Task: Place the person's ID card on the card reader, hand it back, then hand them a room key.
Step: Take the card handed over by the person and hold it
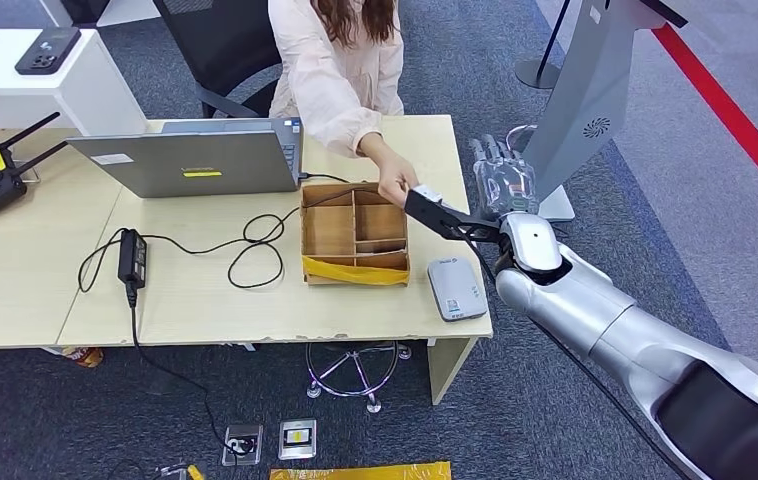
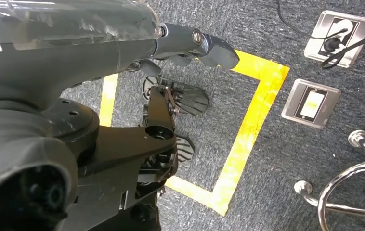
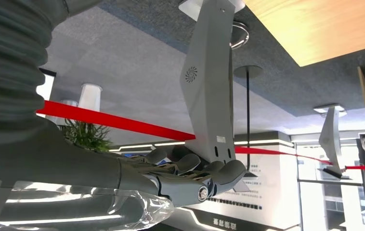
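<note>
Our right hand (image 1: 500, 185) is stretched out past the end of the bench (image 1: 205, 300), palm down, with its fingers (image 3: 195, 166) spread and holding nothing. Just beside it, the person's hand (image 1: 395, 183) reaches over the bench and holds a small card (image 1: 425, 192) near our wrist. Close by, the grey card reader (image 1: 455, 289) lies flat at the bench corner, next to a cardboard box (image 1: 354, 235). Our left hand (image 2: 190, 45) hangs down over the floor, fingers bent a little, holding nothing.
</note>
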You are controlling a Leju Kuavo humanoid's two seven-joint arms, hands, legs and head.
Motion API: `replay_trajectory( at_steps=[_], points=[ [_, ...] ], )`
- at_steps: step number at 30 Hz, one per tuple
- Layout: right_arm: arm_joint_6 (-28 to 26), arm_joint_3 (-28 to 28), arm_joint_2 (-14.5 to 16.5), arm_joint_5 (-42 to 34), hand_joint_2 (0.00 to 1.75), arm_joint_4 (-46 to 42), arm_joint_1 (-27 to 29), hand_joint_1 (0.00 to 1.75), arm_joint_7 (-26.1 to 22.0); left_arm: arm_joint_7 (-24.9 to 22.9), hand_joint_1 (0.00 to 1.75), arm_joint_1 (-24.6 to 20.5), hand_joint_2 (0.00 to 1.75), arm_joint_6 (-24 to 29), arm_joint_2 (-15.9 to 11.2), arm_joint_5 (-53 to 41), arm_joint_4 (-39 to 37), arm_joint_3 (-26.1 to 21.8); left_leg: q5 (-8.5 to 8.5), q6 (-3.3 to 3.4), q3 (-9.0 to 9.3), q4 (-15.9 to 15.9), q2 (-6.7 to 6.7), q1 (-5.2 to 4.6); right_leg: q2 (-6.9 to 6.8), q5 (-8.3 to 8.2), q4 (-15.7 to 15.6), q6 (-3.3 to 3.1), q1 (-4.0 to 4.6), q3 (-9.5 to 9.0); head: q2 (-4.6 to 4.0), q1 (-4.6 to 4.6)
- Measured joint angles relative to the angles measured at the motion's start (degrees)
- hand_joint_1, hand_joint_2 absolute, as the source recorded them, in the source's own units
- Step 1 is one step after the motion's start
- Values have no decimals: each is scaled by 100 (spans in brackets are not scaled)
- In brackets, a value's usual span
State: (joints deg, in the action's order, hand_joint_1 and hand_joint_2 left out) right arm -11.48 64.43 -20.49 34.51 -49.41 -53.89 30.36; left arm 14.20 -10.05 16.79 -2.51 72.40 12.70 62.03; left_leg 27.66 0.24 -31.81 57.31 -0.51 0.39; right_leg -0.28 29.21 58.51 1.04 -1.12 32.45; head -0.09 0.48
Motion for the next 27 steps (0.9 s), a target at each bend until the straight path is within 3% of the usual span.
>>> replay_trajectory(
  at_steps=[26,27],
  points=[
    [25,-232,182,51,175,56,-7,0,-72,-14,0,-15,0,-103,-2,-127,-13,2,0,0,1,0,0,0,1,0,0,0,0,0,0,0],
    [39,-252,208,37,175,56,-8,44,-94,-14,0,-14,0,-103,-2,-127,-14,2,0,0,1,0,0,0,1,0,0,0,0,0,0,1]
  ],
)
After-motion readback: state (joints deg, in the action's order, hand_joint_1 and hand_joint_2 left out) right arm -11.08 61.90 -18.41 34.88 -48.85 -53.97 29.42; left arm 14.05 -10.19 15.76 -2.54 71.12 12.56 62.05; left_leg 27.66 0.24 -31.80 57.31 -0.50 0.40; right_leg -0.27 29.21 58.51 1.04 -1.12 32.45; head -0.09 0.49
